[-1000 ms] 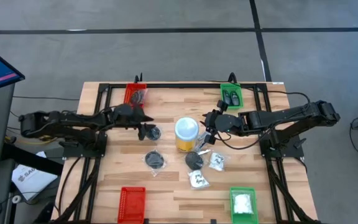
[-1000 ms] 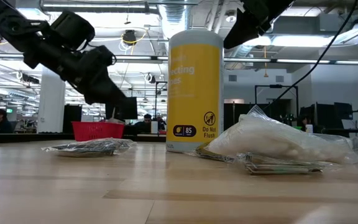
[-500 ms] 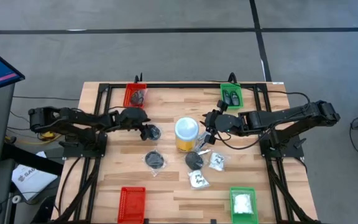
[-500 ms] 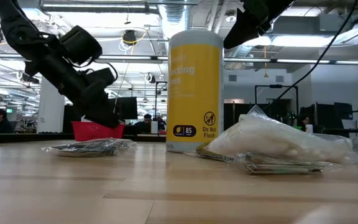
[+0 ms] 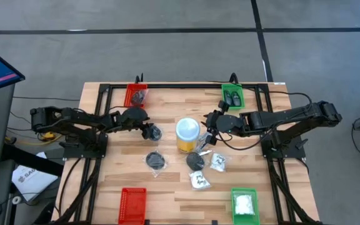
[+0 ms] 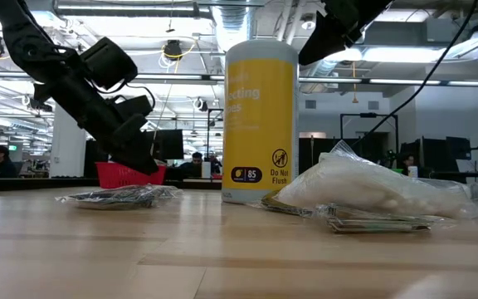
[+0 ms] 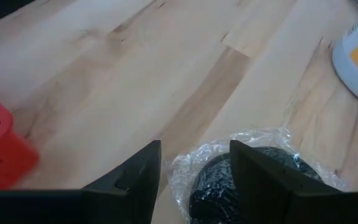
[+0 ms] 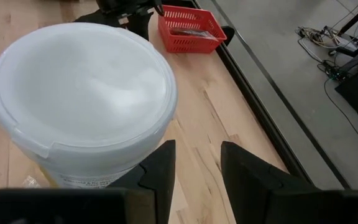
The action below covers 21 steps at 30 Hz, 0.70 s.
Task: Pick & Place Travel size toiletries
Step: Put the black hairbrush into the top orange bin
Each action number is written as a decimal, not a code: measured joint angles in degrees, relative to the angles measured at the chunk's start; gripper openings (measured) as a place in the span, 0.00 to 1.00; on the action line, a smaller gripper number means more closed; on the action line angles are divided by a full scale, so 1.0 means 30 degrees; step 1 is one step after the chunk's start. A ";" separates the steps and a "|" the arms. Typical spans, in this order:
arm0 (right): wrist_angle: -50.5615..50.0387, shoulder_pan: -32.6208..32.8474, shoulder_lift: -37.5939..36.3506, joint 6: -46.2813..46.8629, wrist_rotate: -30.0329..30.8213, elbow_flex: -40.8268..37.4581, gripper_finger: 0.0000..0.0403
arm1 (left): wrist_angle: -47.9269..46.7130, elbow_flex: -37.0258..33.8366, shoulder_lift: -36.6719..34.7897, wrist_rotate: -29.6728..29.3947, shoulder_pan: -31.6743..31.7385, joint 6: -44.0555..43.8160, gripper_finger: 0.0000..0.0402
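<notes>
1. The left gripper (image 5: 147,130) hung low over a clear packet (image 5: 154,133) with a black round piece inside, fingers (image 7: 135,177) spread either side of it and gripping nothing, lined up for a grab, I'd say.
2. Bare wood lay between that packet and the far red tray (image 5: 136,95): room to carry.
3. The yellow jar (image 5: 187,135) crowded the middle.
4. The right gripper (image 5: 209,125) hovered beside the jar's lid, jaws parted and empty, above more packets (image 5: 218,162).
</notes>
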 joint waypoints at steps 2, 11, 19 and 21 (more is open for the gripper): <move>0.0000 0.0000 0.0000 0.0006 -0.0004 0.0000 0.29 | 0.0000 0.0000 0.0000 0.0003 0.0000 -0.0254 0.45; 0.0000 0.0000 0.0000 0.0003 0.0003 0.0000 0.29 | -0.0061 0.0000 0.0000 0.0001 0.0000 -0.0296 0.45; 0.0000 0.0000 0.0000 0.0006 0.0003 0.0000 0.29 | -0.0088 -0.0550 0.0000 -0.0011 0.0000 -0.0323 0.40; 0.0000 0.0000 0.0000 0.0001 0.0003 0.0000 0.29 | 0.0038 -0.0720 0.0000 -0.0218 0.0000 -0.0423 0.39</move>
